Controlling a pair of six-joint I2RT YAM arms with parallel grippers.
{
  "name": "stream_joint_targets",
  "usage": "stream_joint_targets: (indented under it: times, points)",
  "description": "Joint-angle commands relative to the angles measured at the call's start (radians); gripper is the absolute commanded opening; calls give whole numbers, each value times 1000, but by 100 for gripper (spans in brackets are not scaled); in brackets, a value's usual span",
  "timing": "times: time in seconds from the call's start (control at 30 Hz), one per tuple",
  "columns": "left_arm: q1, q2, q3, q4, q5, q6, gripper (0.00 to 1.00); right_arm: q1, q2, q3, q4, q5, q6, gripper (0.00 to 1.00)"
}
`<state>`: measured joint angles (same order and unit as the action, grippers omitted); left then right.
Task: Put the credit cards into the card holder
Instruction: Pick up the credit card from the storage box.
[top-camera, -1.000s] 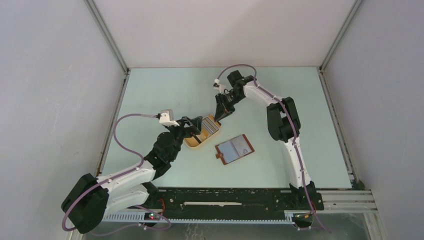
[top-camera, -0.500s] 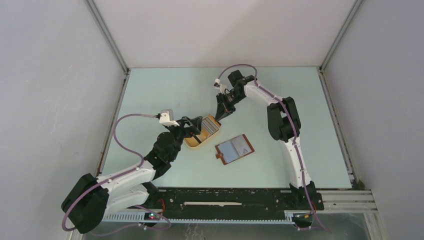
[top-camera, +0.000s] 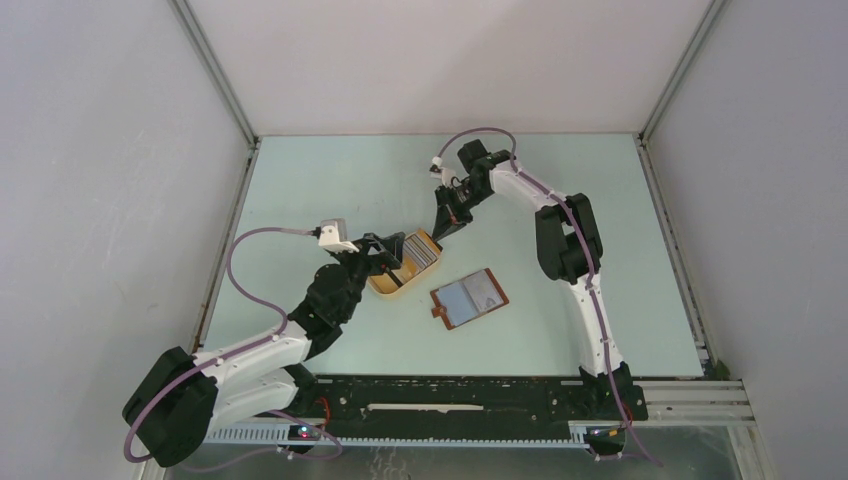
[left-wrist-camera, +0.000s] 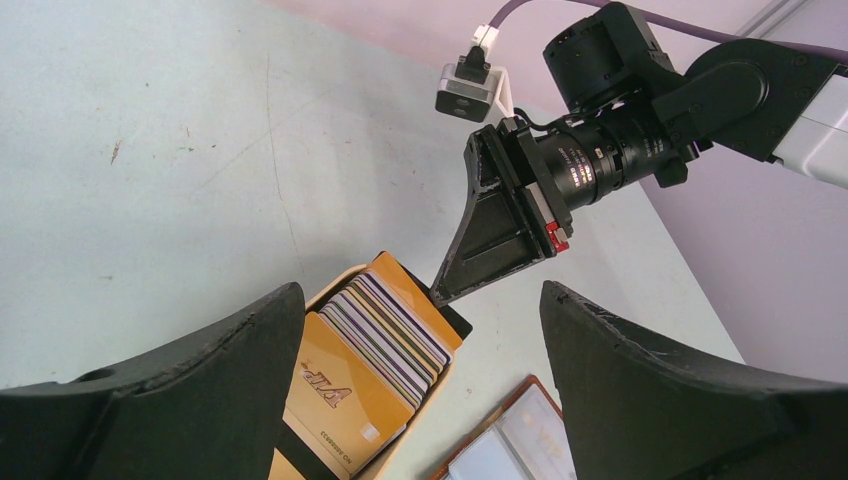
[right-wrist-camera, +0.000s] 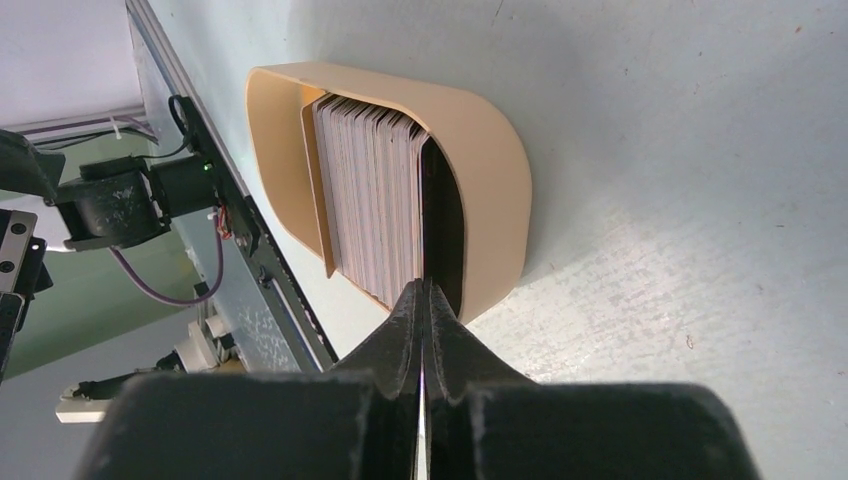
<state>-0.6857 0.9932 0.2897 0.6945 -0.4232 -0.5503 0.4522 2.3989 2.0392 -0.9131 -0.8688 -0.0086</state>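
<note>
The card holder lies open on the counter beside the tan tray. The left hand gapes wide high above the tray's near end. The credit cards stand tightly packed on edge inside. At their far end the right hand is pinched closed; whether on a card, I cannot tell. Lifting could come up empty or drag neighbours out.

Tan oval tray on pale table

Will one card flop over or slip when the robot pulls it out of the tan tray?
It probably stays stiff: the credit cards stand straight on edge in the tray. It is likely slippery, being thin and smooth-faced. The cards are packed tightly, so neighbours might drag along.
</note>
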Motion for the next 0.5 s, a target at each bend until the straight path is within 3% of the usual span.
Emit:
stream_joint_targets:
  times: [0.0,0.47]
  points:
    - [5,-14,-19,39,-3,-4,92,-1,-64,9,-7,9,1,0]
    - [6,-18,-23,39,-2,-3,92,68,-121,-27,39,185,-34,0]
